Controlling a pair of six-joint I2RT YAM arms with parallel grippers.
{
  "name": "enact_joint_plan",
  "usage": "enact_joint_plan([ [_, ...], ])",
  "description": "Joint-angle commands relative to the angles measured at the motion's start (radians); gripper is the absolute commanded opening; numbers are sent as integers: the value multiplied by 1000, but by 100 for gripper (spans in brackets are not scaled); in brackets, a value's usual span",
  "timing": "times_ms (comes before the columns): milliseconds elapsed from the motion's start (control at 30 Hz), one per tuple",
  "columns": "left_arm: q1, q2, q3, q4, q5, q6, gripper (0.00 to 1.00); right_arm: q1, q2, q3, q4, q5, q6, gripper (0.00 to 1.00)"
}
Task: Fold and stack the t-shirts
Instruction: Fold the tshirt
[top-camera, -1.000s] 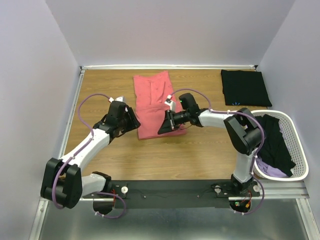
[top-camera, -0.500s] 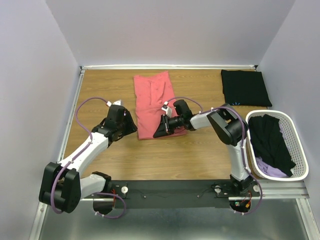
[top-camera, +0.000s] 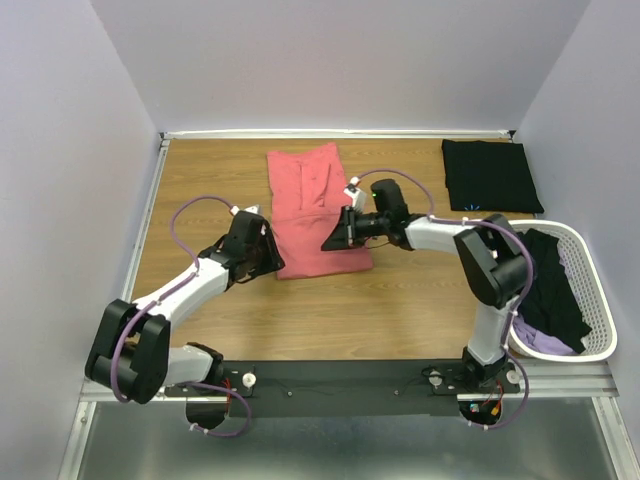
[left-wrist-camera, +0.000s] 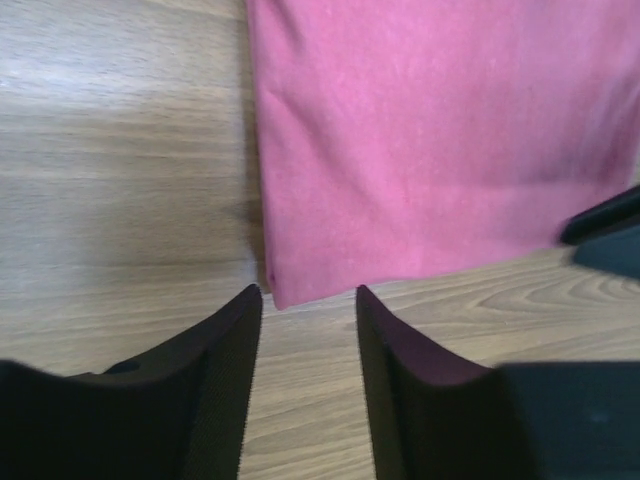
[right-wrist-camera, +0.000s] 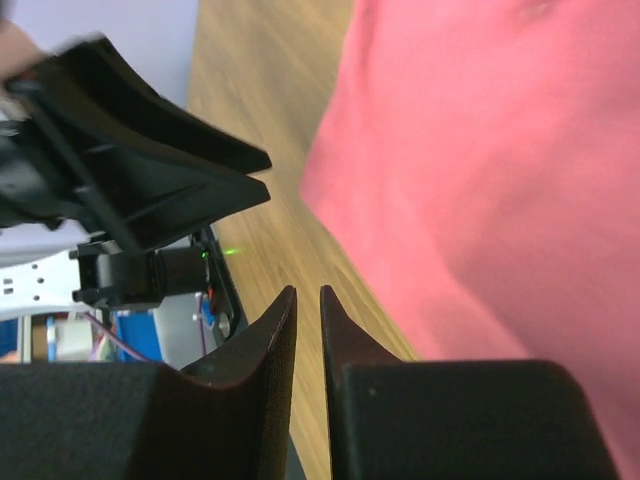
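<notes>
Coral-pink tee (top-camera: 315, 215) lies mid-tabletop (top-camera: 200, 180), part folded; left fingers (left-wrist-camera: 238, 322) spread empty at its near corner, right fingers (right-wrist-camera: 279, 322) nearly closed, empty. Right of it: one black tee (top-camera: 490, 175) folded, basket (top-camera: 603, 318) tees (top-camera: 545, 285) waiting.

Wooden tabletop (top-camera: 200, 170), light brown grain, fills the middle of the top view. White slatted plastic basket (top-camera: 603, 318) sits at the right edge, near side, touching the right wall. Black mounting rail (top-camera: 340, 380) runs along the table's near edge, grey metal sheet (top-camera: 340, 445) below it. Pale back wall (top-camera: 340, 60) and side walls close in the table; white strip (top-camera: 330, 133) along the far edge.
</notes>
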Motion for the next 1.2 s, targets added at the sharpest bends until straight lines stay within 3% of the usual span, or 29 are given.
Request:
enact_joint_plan([
  [0, -13, 63, 9, 30, 48, 8, 45, -90, -58, -82, -62, -7, -67, 23],
  [200, -21, 158, 17, 45, 81, 41, 36, -185, -46, -196, -73, -41, -105, 23],
  [567, -21, 237, 6, -8, 48, 58, 32, -255, 7, -320, -104, -39, -85, 22],
  [867, -23, 81, -63, -79, 77, 38, 29, -259, -133, -426, -182, -4, -79, 22],
  [1033, -23, -36, -22, -73, 97, -15, 30, -259, -245, -366, -235, 1, -114, 22],
  [1167, -23, -29, 24, 2, 140, -46, 29, -261, -279, -268, -239, 27, -113, 22],
])
